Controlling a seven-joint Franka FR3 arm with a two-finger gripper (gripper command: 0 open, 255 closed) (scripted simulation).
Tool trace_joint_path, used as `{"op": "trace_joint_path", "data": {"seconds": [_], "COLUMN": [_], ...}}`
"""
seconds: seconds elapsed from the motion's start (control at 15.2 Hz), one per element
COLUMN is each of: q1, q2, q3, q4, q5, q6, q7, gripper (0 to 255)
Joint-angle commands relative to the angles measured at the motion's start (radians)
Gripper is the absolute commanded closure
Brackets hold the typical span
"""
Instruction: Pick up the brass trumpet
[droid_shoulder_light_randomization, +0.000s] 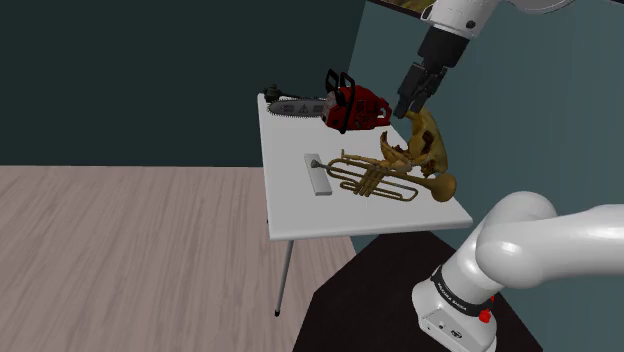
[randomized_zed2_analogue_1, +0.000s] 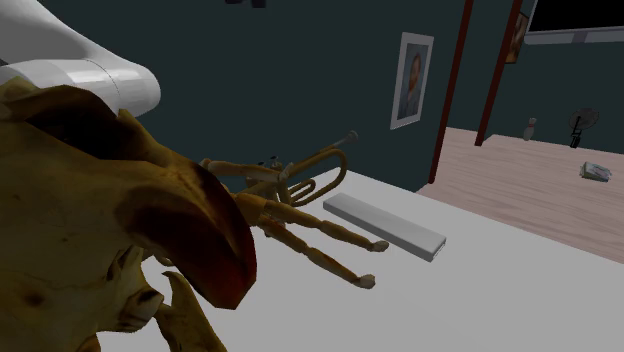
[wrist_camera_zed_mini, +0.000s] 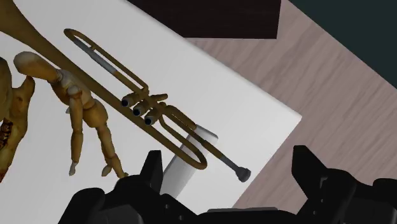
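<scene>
Two black fingers of the gripper (wrist_camera_zed_mini: 229, 167) stood wide apart, holding nothing, above the white table (droid_shoulder_light_randomization: 290, 205). Beneath them the brass trumpet (wrist_camera_zed_mini: 143, 108) lay flat, its long axis slanting across the finger gap, mouthpiece end nearest, a wooden jointed mannequin (wrist_camera_zed_mini: 86, 118) alongside its tubing. A descent with some wrist turn seemed needed.

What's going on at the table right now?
The gripper hangs open above the white table, holding nothing. The trumpet lies flat on the table, not yet grasped, and its mouthpiece end crosses a grey bar. A wooden mannequin lies beside it, and a red chainsaw sits at the table's far end.
</scene>
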Motion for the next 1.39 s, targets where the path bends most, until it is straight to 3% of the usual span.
{"op": "trace_joint_path", "data": {"seconds": [0.0, 0.66, 1.12, 1.32], "q1": [0.000, 0.077, 0.079, 0.080], "q2": [0.000, -0.149, -0.057, -0.033], "q3": [0.000, -0.184, -0.366, -0.386], "q4": [0.000, -0.394, -0.553, -0.577], "q5": [0.000, -0.194, -0.327, -0.340], "q6": [0.000, 0.351, 0.684, 0.735], "q7": [0.000, -0.499, -0.892, -0.912], "gripper": [0, 0, 0, 0]}}
